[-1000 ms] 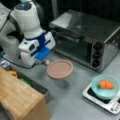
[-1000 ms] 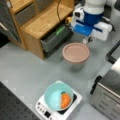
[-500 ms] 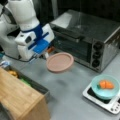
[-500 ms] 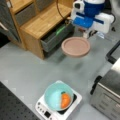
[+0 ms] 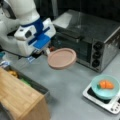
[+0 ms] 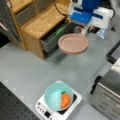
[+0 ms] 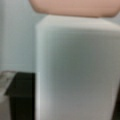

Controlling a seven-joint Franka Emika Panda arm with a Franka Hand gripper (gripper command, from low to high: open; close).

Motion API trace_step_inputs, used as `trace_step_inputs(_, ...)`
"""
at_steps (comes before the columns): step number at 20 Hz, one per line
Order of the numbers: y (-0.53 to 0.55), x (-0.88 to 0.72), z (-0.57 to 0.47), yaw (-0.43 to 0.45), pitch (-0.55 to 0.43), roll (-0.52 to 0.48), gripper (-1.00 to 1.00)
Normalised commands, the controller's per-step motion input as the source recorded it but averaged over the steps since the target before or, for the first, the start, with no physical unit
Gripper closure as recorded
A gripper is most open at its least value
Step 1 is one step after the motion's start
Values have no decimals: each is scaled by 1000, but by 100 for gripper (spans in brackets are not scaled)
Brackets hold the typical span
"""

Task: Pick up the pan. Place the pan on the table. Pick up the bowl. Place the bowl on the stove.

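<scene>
Above the grey table (image 5: 72, 87), clear of its surface, the pan (image 5: 62, 58) hangs in the air, held by its short handle (image 5: 47, 52); the gripper (image 5: 44, 51) is clamped on that handle, a white fingertip showing under the blue-and-white wrist housing. In a front view the pan (image 6: 73, 43) casts a shadow on the table (image 6: 27, 67) below it, so it is lifted, not set down.

Surroundings: the steel toaster oven (image 5: 92, 40) stands just behind the pan toward a front view's right, its front close to the pan's far rim; the wooden bamboo cabinet (image 6: 37, 22) with an open dark drawer (image 6: 53, 37) sits beside the pan at a front view's left; the same wooden block (image 5: 20, 100) fills a front view's bottom left.

Orientation: pan roughly level, slightly tilted, open face up; handle points back to the gripper, body projects away from the arm.

The bowl (image 5: 105, 86) with the orange piece (image 5: 106, 84) rests on the stove (image 5: 100, 98), well apart from the pan; in a front view the bowl (image 6: 58, 96) covers most of the stove (image 6: 50, 110).

Open room: bare table lies between pan and stove in both front views.

Wrist view: the white gripper finger fills the middle; the pink pan (image 7: 75, 7) lies along the top.
</scene>
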Motion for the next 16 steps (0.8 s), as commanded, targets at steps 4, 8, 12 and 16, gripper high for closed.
trace_step_inputs(4,-240,594,377,-78,199,125,100)
trace_step_inputs(8,-243,654,356,-79,190,91,100)
trace_step_inputs(12,-214,644,283,-55,188,50,100)
trace_step_inputs(16,-250,612,232,-18,178,21,100)
